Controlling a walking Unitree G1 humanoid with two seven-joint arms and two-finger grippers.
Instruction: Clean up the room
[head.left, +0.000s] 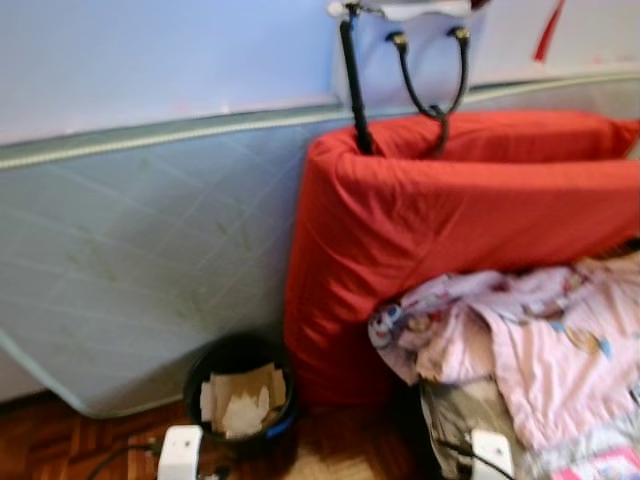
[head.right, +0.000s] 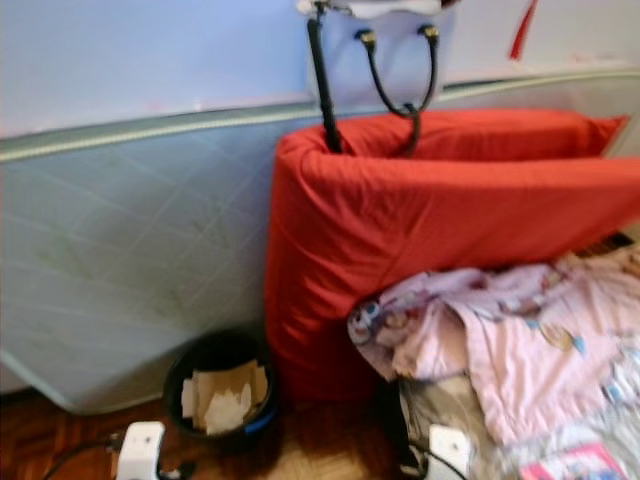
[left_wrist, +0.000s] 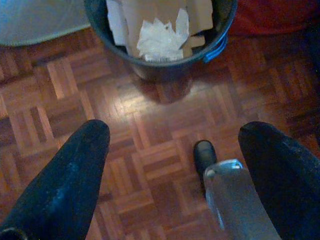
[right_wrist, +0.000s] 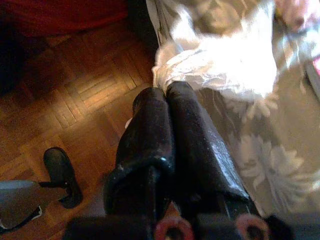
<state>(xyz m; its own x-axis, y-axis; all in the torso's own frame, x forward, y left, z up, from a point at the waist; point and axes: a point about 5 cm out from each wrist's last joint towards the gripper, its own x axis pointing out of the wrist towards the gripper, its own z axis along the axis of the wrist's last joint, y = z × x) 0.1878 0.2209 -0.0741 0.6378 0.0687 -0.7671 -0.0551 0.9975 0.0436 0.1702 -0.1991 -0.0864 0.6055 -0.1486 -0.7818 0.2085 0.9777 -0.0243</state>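
A black waste bin (head.left: 238, 398) with a blue handle stands on the parquet floor, holding cardboard and crumpled paper (left_wrist: 159, 36). My left gripper (left_wrist: 175, 132) hovers open over the floor just short of the bin, nothing between its fingers. My right gripper (right_wrist: 165, 95) is shut, holding a crumpled white piece (right_wrist: 215, 65) between its fingertips, above grey floral fabric (right_wrist: 255, 155). A heap of pink clothing (head.left: 545, 340) lies at the right. Both white wrists (head.left: 180, 452) show at the bottom edge.
A grey mattress (head.left: 130, 260) leans on the wall behind the bin. A folded red mattress (head.left: 460, 220) stands to the bin's right, with a pale handbag (head.left: 420, 50) hanging above it. My foot (left_wrist: 205, 152) is on the floor below the left gripper.
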